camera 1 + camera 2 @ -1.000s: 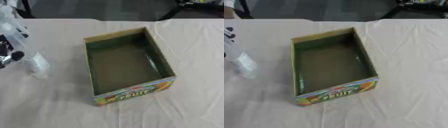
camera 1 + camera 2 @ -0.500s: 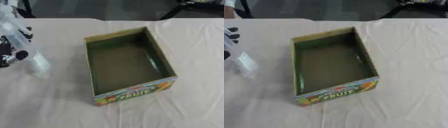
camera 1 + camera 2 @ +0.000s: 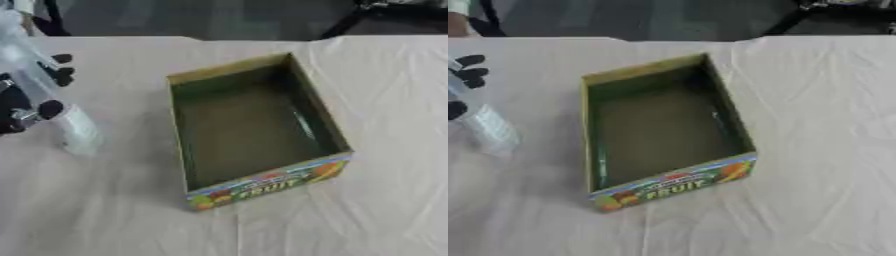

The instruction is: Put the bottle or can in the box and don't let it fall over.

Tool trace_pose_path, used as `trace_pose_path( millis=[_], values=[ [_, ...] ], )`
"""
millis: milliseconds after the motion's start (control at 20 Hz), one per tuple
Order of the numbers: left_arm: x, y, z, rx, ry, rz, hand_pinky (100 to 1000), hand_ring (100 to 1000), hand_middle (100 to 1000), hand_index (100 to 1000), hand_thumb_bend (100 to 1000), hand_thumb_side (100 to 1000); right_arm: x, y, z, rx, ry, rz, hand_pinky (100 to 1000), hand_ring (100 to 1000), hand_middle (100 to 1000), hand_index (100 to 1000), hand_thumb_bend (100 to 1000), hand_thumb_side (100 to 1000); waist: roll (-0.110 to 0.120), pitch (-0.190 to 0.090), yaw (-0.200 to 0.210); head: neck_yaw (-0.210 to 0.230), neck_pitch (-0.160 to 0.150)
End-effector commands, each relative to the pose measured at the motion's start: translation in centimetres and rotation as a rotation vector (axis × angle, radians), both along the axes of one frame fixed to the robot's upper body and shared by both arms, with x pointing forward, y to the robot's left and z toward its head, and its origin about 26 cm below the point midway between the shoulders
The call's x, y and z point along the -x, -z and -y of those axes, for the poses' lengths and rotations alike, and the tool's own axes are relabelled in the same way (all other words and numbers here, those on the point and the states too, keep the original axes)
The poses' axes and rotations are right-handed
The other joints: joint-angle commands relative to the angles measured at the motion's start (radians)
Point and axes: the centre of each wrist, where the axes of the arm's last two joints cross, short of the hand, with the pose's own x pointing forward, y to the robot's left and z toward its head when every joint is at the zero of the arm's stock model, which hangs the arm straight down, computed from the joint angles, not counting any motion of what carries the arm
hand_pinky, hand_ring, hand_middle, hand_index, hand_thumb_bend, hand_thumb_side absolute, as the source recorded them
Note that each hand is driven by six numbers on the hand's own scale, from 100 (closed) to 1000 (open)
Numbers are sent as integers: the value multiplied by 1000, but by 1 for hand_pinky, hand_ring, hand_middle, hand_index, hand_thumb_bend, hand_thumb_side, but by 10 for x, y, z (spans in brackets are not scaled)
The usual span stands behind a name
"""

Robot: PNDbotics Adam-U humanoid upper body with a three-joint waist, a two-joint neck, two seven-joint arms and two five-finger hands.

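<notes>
Left eye view: the left hand has its fingers open at a clear plastic bottle, still standing on the table left of the empty fruit box, so carrying has not begun.

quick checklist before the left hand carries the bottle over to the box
1. Left robot hand curled round the clear plastic bottle: not ok, it is still open.
2. Bottle upright: ok, it stands on the table.
3. Bottle base clear of the beige cloth-covered table: not ok, it still rests there.
4. Open green cardboard fruit box has nothing visible inside: ok.
5. Nothing on the cloth between bottle and box: ok.
6. Right robot hand out of the way: ok, not in view.
</notes>
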Motion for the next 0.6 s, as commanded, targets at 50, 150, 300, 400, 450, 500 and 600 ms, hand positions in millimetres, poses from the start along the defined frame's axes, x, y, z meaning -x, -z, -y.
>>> trace_pose_path(
  millis=[50,150,300,400,450,500,600],
  values=[
    [2,-14,-3,-27,-2,25,1000,1000,1000,712,553,431,0,-3,0,1,-4,7,1000,1000,1000,1000,100,470,3,-12,-2,3,-12],
    [1,-14,-2,-28,1,22,1000,1000,1000,706,552,431,-1,-4,0,0,-4,6,1000,1000,1000,1000,100,470,4,-11,-3,4,-13],
    [0,-14,-1,-27,3,16,1000,1000,1000,686,545,432,-1,-4,0,2,-5,6,1000,1000,1000,1000,100,470,4,-9,-4,3,-13],
    [-1,-14,0,-26,6,9,1000,1000,1000,669,540,430,-2,-4,0,2,-5,6,1000,1000,1000,1000,100,470,4,-8,-4,3,-12],
    [-1,-13,0,-25,7,5,1000,1000,1000,663,537,430,-2,-4,0,2,-5,6,1000,1000,1000,1000,100,470,4,-8,-4,3,-13],
    [-1,-13,0,-24,8,1,1000,1000,1000,658,536,429,-2,-4,0,2,-5,6,1000,1000,1000,1000,100,470,4,-8,-4,2,-14],
    [-2,-13,1,-23,12,-10,1000,1000,1000,644,533,426,-2,-4,0,3,-6,7,1000,1000,1000,1000,100,470,4,-8,-4,1,-17]
  ],
)
